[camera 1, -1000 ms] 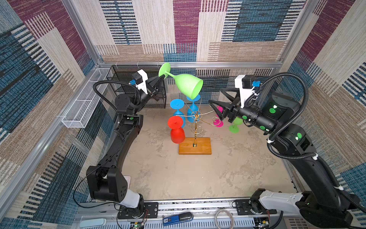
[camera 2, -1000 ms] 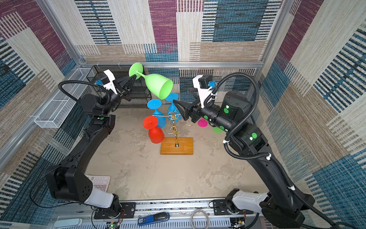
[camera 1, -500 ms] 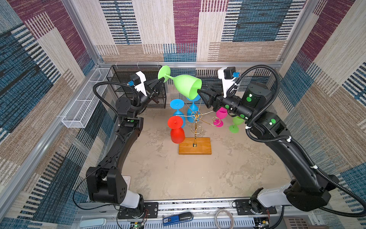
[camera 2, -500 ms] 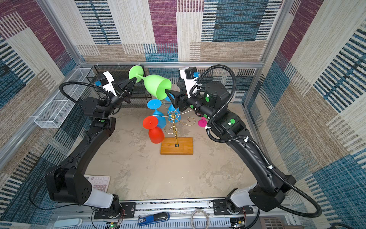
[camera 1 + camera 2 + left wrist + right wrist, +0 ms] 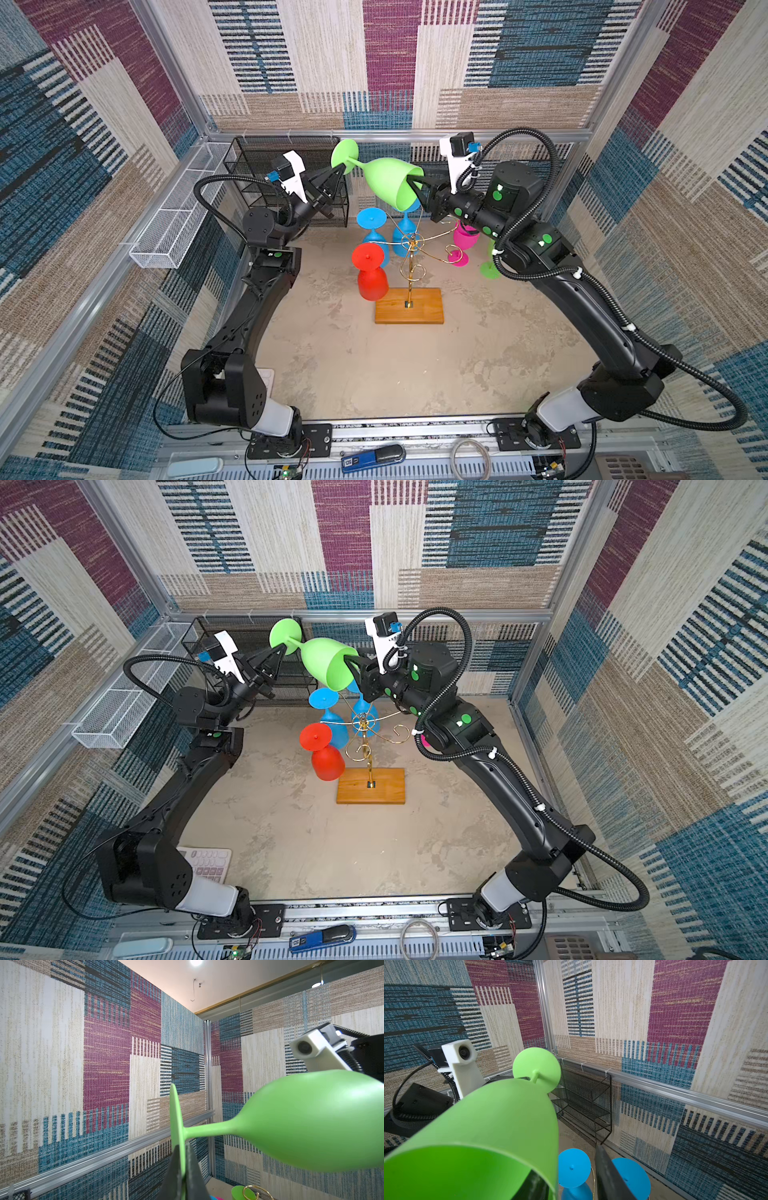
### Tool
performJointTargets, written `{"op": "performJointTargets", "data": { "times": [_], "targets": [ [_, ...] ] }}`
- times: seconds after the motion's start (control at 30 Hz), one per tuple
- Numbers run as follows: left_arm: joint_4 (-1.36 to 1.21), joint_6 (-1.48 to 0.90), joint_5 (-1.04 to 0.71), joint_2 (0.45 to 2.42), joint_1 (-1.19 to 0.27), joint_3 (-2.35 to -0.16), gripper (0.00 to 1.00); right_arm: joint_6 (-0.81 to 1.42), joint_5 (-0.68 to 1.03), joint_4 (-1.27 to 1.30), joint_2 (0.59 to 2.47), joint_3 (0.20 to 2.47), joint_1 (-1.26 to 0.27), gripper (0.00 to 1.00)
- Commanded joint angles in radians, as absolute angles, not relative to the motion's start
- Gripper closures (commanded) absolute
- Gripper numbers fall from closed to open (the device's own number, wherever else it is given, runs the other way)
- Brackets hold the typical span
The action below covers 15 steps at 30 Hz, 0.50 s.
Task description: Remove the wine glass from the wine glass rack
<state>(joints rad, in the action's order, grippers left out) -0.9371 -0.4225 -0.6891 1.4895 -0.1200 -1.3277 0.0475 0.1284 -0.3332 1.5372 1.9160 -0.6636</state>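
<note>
Though inside green wine glass (image 5: 488,1126), right pincer (image 5: 564,1159) finger (image 5: 538,1187) half-hidden.

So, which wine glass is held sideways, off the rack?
The large green glass, foot pinched in the left gripper; red glass and blue glasses hang bowl-down from the rack.

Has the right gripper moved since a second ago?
Yes. Against the rack, the right gripper went left and up in view, to the green glass rim.

The left arm is raised from 7 o'clock, its tool (image 5: 338,171) clamped on the foot of the wine glass (image 5: 382,183). The right arm is stretched from 5 o'clock toward 11, its tool (image 5: 413,188) held parted astride the bowl's rim.
</note>
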Motion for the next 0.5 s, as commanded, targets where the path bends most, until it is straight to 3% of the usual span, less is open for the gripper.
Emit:
{"op": "performJointTargets", "data": {
  "times": [0.0,0.3,0.47],
  "targets": [
    [-0.983,-0.469,-0.717,1.491,-0.120,-1.330,1.00,0.058,0.169,-0.311,1.554,1.940,-0.664,0.76],
    [-0.981,-0.477,-0.720,1.503,-0.119,-1.335,0.97,0.080,0.186,-0.325,1.559,1.958,-0.664,1.00],
    [-0.972,-0.465,-0.704,1.500,-0.119,-1.329,0.91,0.085,0.160,-0.330,1.543,1.955,-0.664,1.00]
  ]
}}
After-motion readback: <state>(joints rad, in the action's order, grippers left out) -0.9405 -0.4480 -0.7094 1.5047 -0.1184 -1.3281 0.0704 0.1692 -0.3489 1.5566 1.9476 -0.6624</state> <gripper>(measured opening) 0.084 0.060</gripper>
